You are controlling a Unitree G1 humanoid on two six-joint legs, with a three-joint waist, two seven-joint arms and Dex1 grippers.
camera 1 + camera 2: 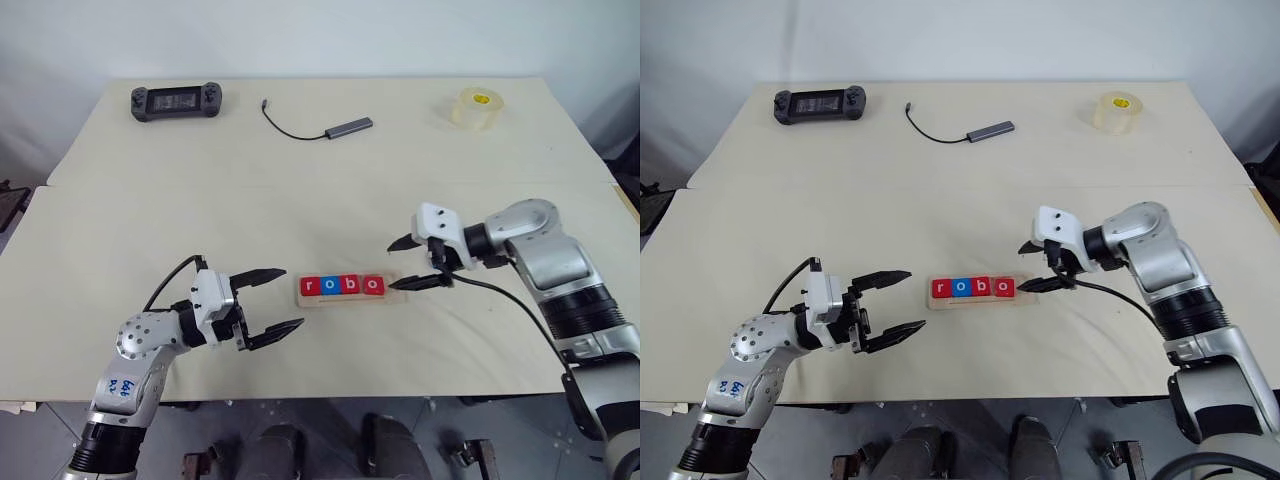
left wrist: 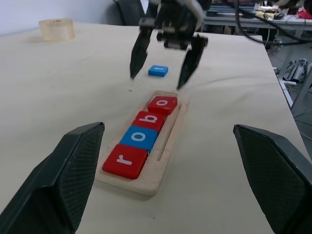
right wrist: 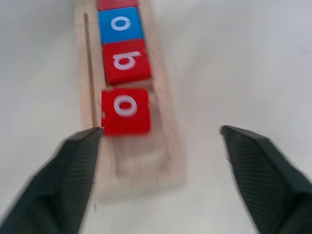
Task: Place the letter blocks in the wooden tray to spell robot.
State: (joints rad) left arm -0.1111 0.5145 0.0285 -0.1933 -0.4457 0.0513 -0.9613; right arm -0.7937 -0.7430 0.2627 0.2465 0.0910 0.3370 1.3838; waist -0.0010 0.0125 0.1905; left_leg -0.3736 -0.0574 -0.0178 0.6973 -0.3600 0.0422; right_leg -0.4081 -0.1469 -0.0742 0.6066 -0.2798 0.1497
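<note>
Four letter blocks (image 1: 342,286) r-o-b-o seated in the wooden tray (image 2: 170,146), last slot free; blue block (image 2: 158,70), probably the t, just beyond the empty, spread right gripper (image 1: 412,263); left gripper (image 1: 272,304) spread too.

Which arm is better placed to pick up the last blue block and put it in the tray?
The right. The blue block lies just beyond the right gripper, past the wooden tray's empty end. The left gripper waits at the tray's far, r end.
</note>
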